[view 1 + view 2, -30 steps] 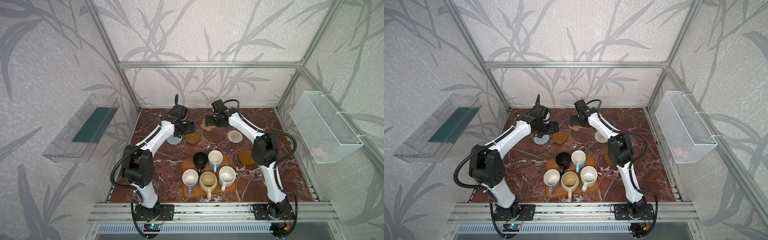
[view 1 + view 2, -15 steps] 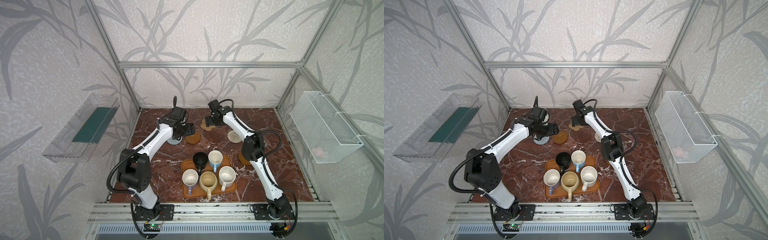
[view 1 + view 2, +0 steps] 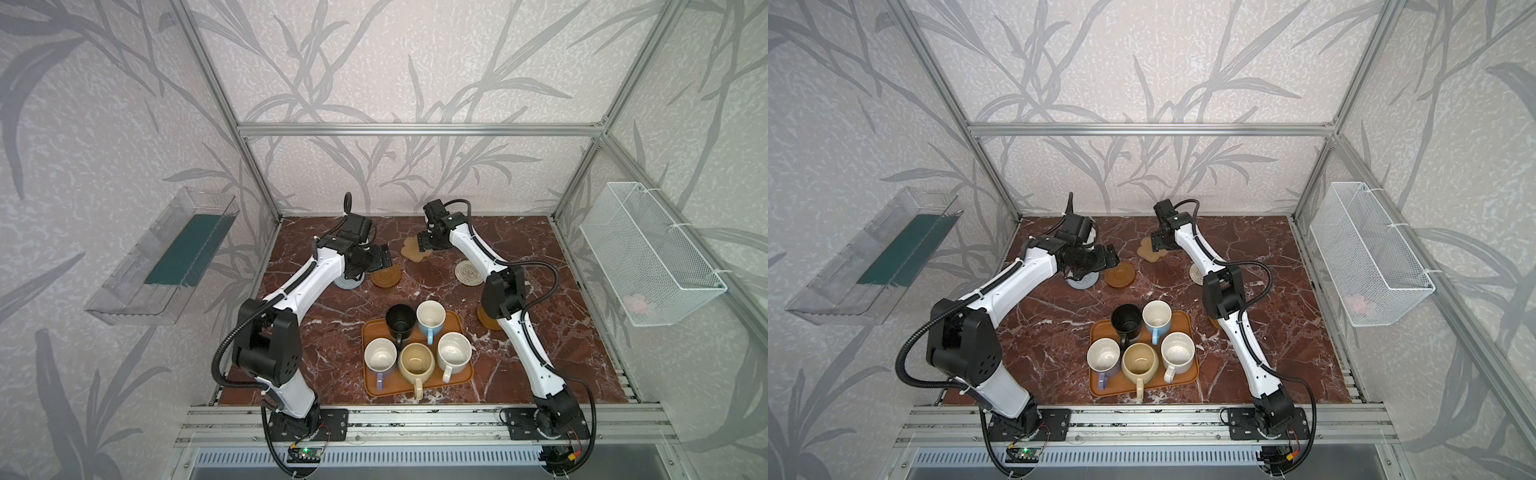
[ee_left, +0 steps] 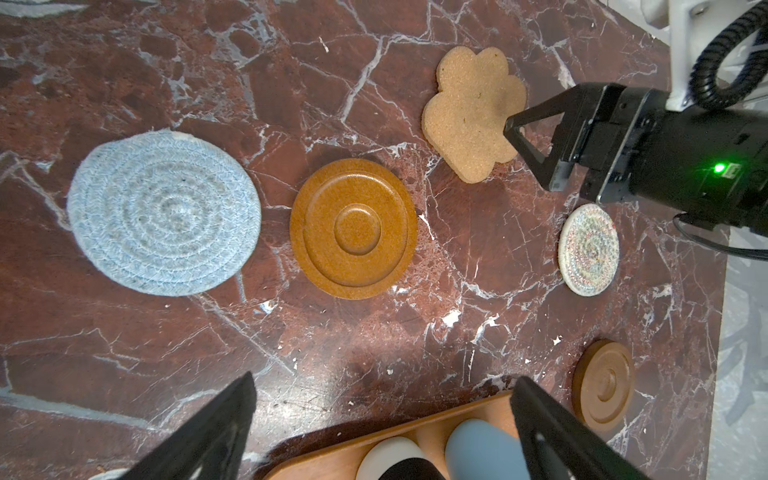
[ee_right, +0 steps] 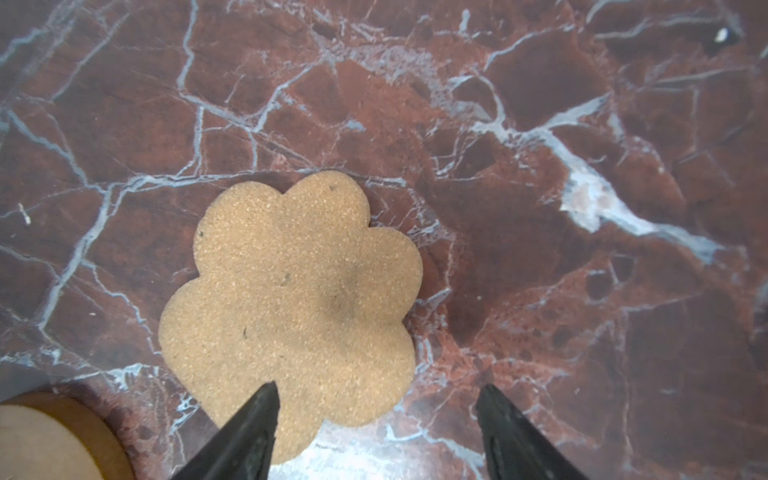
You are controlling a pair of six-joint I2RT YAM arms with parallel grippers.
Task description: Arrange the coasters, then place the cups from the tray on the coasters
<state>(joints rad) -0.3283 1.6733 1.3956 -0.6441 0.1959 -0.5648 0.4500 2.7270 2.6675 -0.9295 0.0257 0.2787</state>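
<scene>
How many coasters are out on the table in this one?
5. Grey woven coaster and brown disc side by side, far left; flower-shaped coaster at the right gripper; cream woven coaster right of it; second brown disc right of the tray, partly behind the right arm.

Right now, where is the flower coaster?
In a top view the flower coaster lies at the table's back middle, under the right end effector, a brown disc to its left.
</scene>
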